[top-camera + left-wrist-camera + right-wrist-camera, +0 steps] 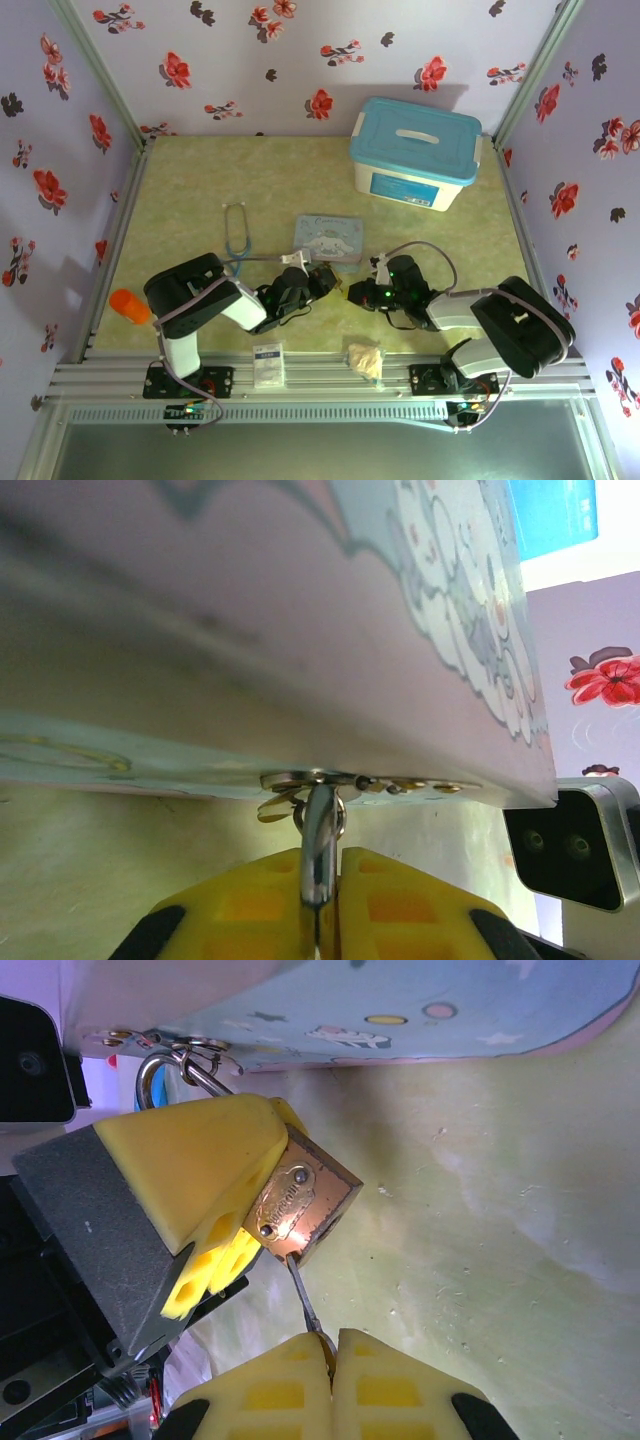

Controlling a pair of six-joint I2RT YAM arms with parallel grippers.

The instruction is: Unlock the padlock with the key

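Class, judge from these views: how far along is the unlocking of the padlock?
Done: the left gripper clamps the padlock, and the right gripper pinches the key. In hand: the key's tip meets the padlock's underside. Left: push it in, turn it, and free the shackle from the latch on the tin.

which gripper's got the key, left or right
The right gripper: its yellow jaws pinch the thin dark metal key, tip at the small brass padlock. The left gripper clamps that padlock instead.

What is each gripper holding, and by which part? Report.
Left gripper clamps the padlock by its shackle; right gripper pinches the key by its head end.
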